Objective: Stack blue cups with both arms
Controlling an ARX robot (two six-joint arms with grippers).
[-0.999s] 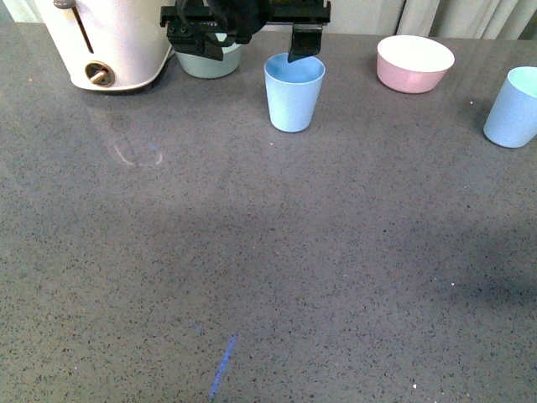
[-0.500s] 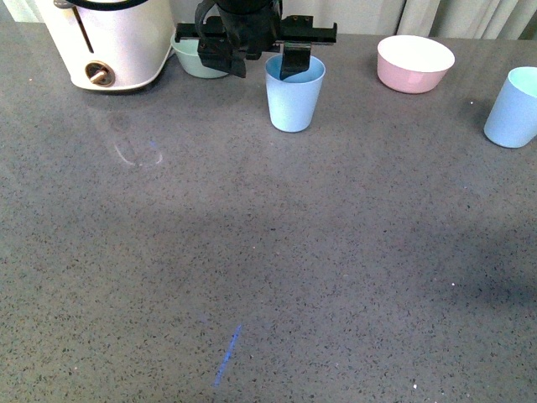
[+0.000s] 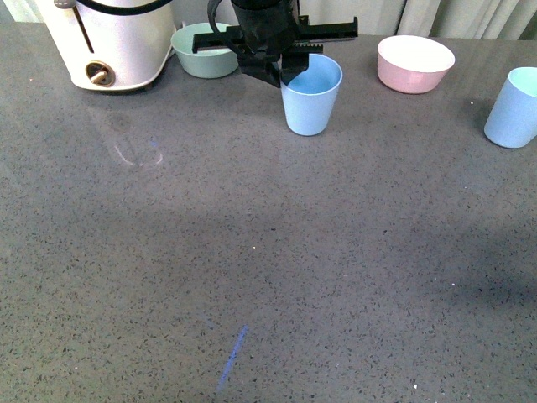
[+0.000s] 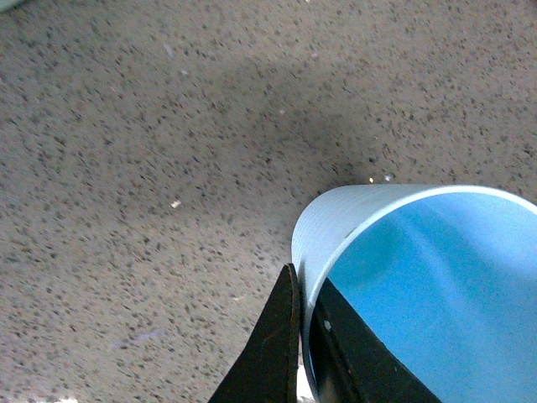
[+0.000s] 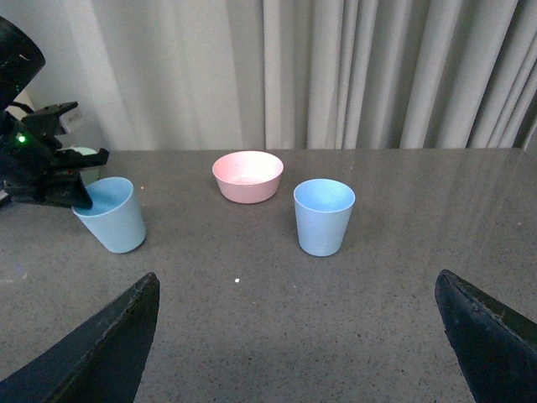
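My left gripper (image 3: 285, 71) is shut on the rim of a pale blue cup (image 3: 310, 96) at the table's far middle, one finger inside, one outside. The cup tilts slightly and shows in the left wrist view (image 4: 419, 277) with the gripper (image 4: 304, 336) pinching its wall, and in the right wrist view (image 5: 111, 215). The second blue cup (image 3: 513, 107) stands upright at the far right edge; it also shows in the right wrist view (image 5: 324, 216), ahead of my open, empty right gripper (image 5: 298, 336). The right arm is out of the front view.
A mint-green bowl (image 3: 201, 50) and a white appliance (image 3: 109, 42) stand at the back left. A pink bowl (image 3: 414, 63) sits at the back right, between the two cups. Curtains hang behind the table.
My left gripper came down onto the cup's rim, shut on it, and shifted the cup a little to the right, tilting it. The bowls and the other cup have not moved.
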